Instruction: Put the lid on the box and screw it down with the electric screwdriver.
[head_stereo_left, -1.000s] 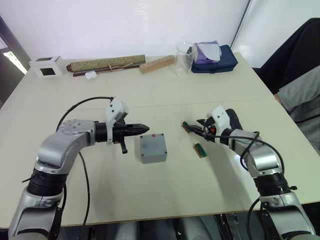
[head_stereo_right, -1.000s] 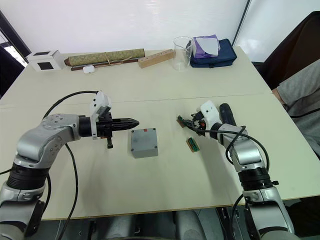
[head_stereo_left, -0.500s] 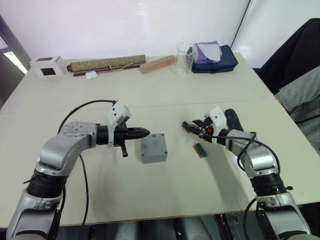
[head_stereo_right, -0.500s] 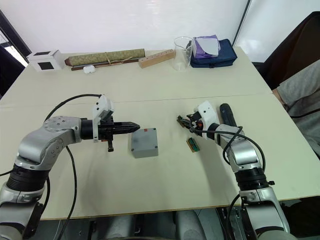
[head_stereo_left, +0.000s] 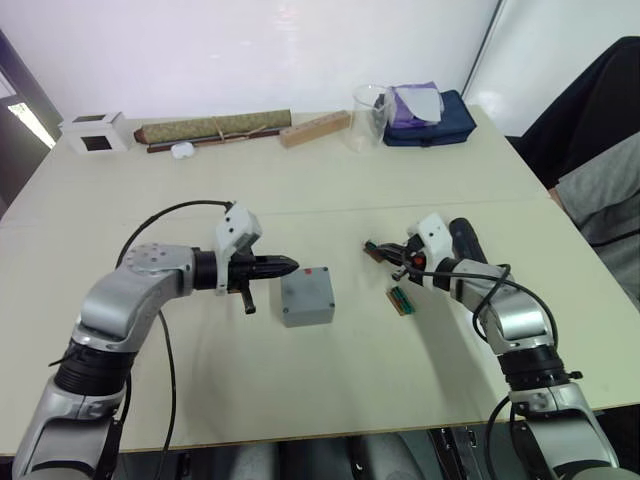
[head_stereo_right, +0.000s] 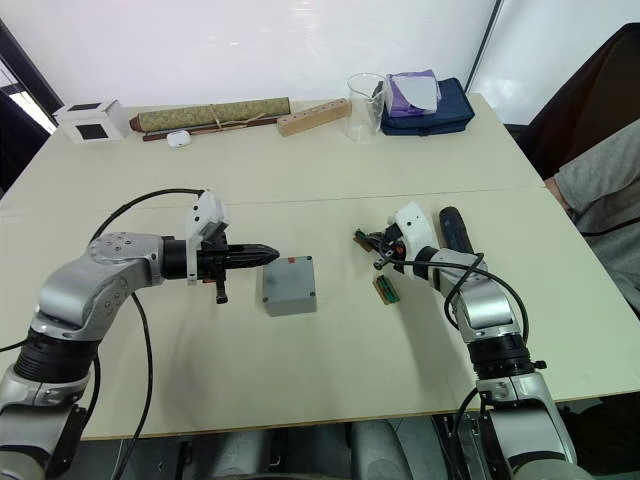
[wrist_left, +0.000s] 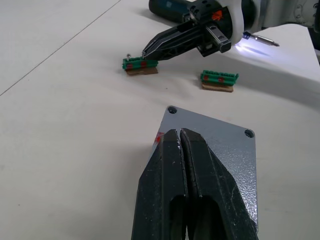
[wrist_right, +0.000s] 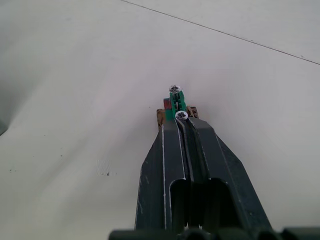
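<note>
The grey box (head_stereo_left: 309, 314) stands mid-table with the lid (wrist_left: 226, 146) lying flat on top, screw holes open at its corners; a red mark shows on the box's far side. My left gripper (head_stereo_left: 292, 264) is shut and empty, its tip over the lid's left edge. My right gripper (wrist_right: 181, 119) is shut on a small screw (wrist_right: 181, 115) at a green screw strip (head_stereo_left: 374, 249), where another screw (wrist_right: 173, 89) stands. The electric screwdriver (head_stereo_left: 463, 241) lies on the table behind my right wrist, its bit (wrist_left: 262, 41) lit.
A second green strip (head_stereo_left: 401, 299) lies between the box and my right arm. Along the far edge are a white cube (head_stereo_left: 92, 133), an olive roll (head_stereo_left: 213, 128), a wooden block (head_stereo_left: 314, 128), a beaker (head_stereo_left: 368, 117) and a blue pouch (head_stereo_left: 430, 118). A person (head_stereo_left: 600, 170) sits at right.
My right gripper has edged a little left, onto the green strip. My left gripper has dipped slightly beside the box. The box has stayed put.
</note>
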